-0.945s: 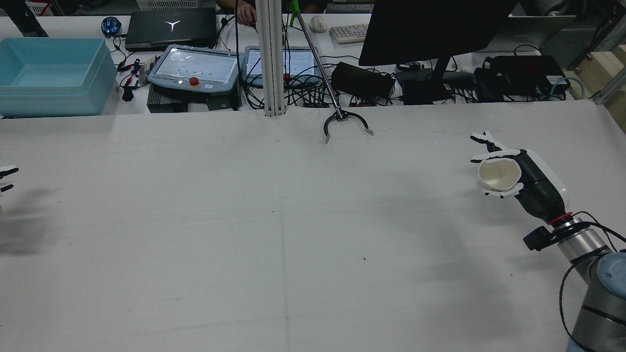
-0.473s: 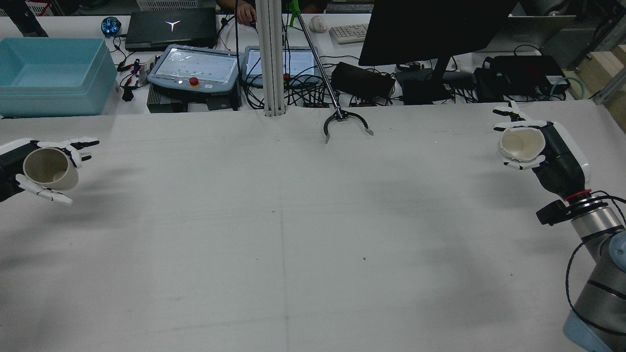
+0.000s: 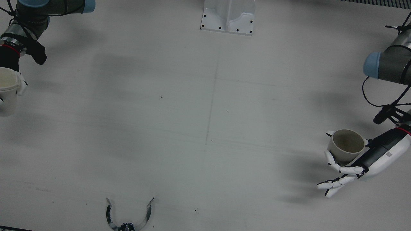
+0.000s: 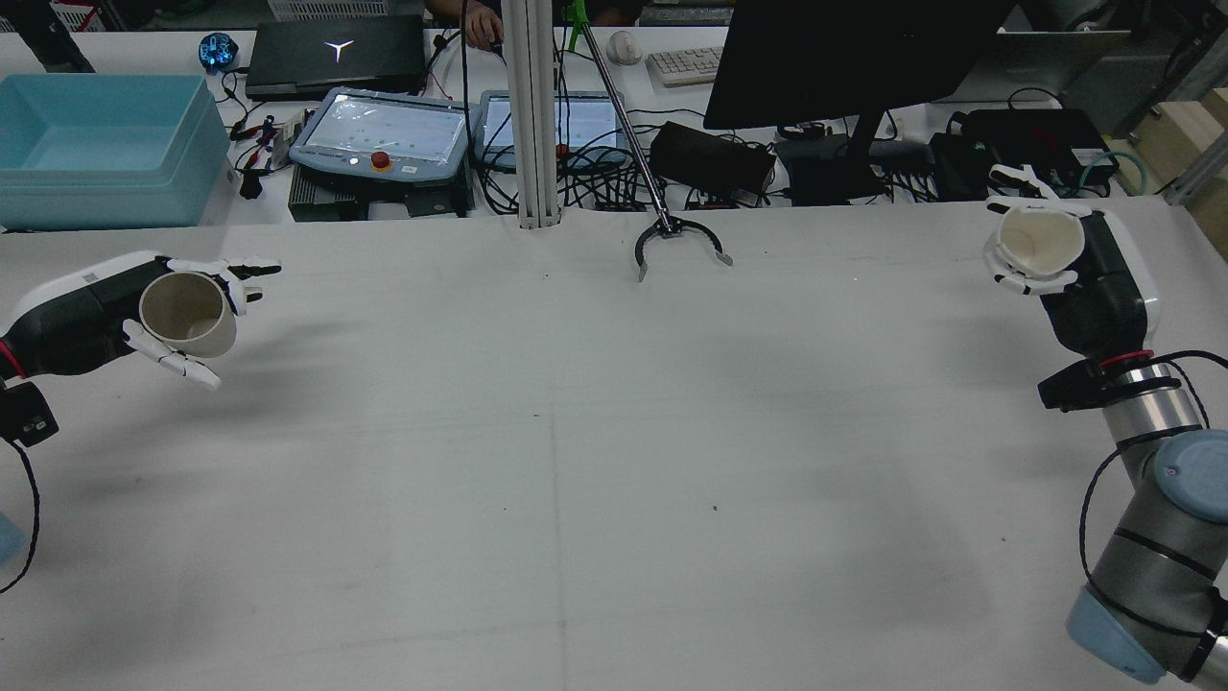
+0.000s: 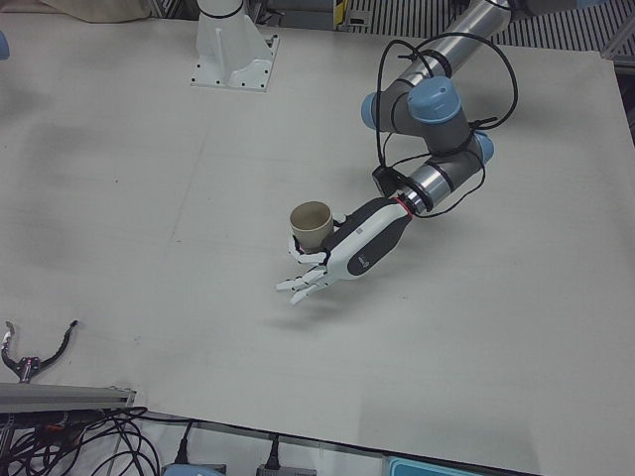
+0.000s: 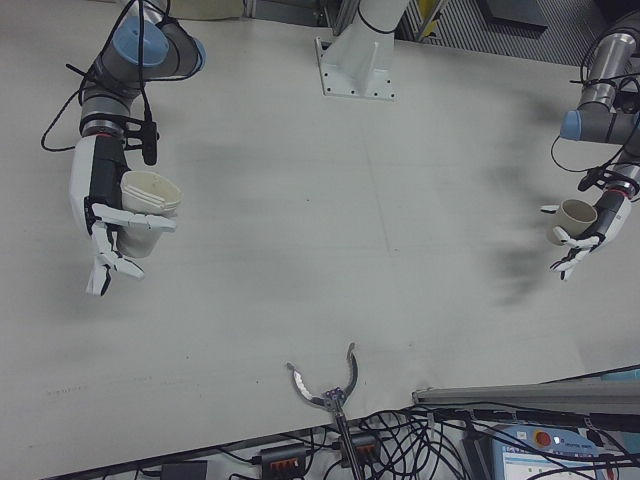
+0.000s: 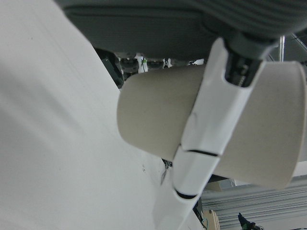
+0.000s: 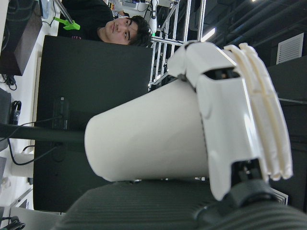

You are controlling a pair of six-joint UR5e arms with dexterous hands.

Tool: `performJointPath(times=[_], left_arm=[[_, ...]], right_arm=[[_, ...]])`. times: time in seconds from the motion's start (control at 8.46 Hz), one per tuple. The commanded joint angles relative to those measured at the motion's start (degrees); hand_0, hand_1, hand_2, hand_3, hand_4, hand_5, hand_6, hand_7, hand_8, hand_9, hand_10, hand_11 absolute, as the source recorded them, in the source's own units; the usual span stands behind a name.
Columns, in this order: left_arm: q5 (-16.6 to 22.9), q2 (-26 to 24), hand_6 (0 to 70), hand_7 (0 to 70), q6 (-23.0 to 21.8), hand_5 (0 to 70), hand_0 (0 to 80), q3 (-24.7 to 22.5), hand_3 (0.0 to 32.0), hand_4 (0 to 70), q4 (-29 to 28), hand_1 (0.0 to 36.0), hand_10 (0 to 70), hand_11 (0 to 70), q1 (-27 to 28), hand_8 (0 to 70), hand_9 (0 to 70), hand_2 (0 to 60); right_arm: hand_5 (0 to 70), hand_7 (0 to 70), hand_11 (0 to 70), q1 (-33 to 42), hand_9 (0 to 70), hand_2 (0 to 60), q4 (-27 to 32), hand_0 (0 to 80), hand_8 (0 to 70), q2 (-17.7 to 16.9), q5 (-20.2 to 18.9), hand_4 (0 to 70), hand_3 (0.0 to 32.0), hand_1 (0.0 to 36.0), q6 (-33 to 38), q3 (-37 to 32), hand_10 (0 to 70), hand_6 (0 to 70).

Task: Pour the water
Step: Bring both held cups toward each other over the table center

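My left hand (image 4: 106, 307) is shut on a beige paper cup (image 4: 188, 315) and holds it above the left side of the table, mouth tilted up toward the rear camera. The same cup (image 3: 346, 146) and hand (image 3: 369, 158) show at the front view's right. My right hand (image 4: 1094, 278) is shut on a stack of white paper cups (image 4: 1036, 240) above the far right of the table, also tilted. In the right-front view this hand (image 6: 98, 195) holds the white cups (image 6: 148, 205) nearly upright. Each hand view shows fingers (image 7: 211, 129) (image 8: 230, 115) wrapped over its cup (image 7: 153, 120) (image 8: 144, 139) or cups. The cups' contents cannot be seen.
A metal grabber claw (image 4: 679, 245) lies at the table's far middle edge, below a pole. A post (image 4: 532, 115) stands there too. Beyond the edge are a teal bin (image 4: 96, 144), teach pendants (image 4: 384, 134), cables and a monitor (image 4: 844, 58).
My left hand came in from the left edge with the beige cup, moving right and farther away. My right hand carried the white cups toward the far right edge.
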Motion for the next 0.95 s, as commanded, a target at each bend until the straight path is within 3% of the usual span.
performJointPath(times=[0.0,0.12,0.35,0.83], left_arm=[[0.12,0.33,10.9,14.7,0.07,70.0,80.0,-3.01,0.0,70.0,2.62,36.0,7.7,14.8,0.41,5.7,2.3,10.0],[0.21,-0.11,10.9,14.6,0.25,70.0,80.0,-3.72,0.0,70.0,3.59,36.0,7.5,14.6,3.54,5.7,2.2,9.8],[0.04,-4.83,11.2,14.8,2.44,70.0,80.0,-4.0,0.0,70.0,6.39,36.0,7.5,14.5,10.65,5.6,2.0,13.4],[-0.75,-12.14,11.7,15.1,2.71,70.0,80.0,-2.94,0.0,70.0,10.45,36.0,7.8,15.0,18.32,5.8,2.3,9.8]], right_arm=[[11.0,41.4,0.0,-0.56,8.8,54.0,-3.6,80.0,10.9,3.17,2.95,70.0,0.0,36.0,1.07,-0.4,0.0,33.8],[12.0,45.6,0.0,-0.57,9.4,53.6,-3.62,80.0,11.6,3.18,2.96,70.0,0.0,36.0,1.07,-0.49,0.0,37.2],[11.0,38.7,0.0,-2.14,6.8,51.6,-3.71,80.0,9.6,4.05,2.96,70.0,0.0,36.0,0.99,0.21,0.0,31.4],[10.3,37.2,0.0,-12.14,6.0,48.2,-7.91,80.0,8.2,10.38,3.04,70.0,0.0,36.0,0.72,2.66,0.0,30.2]])
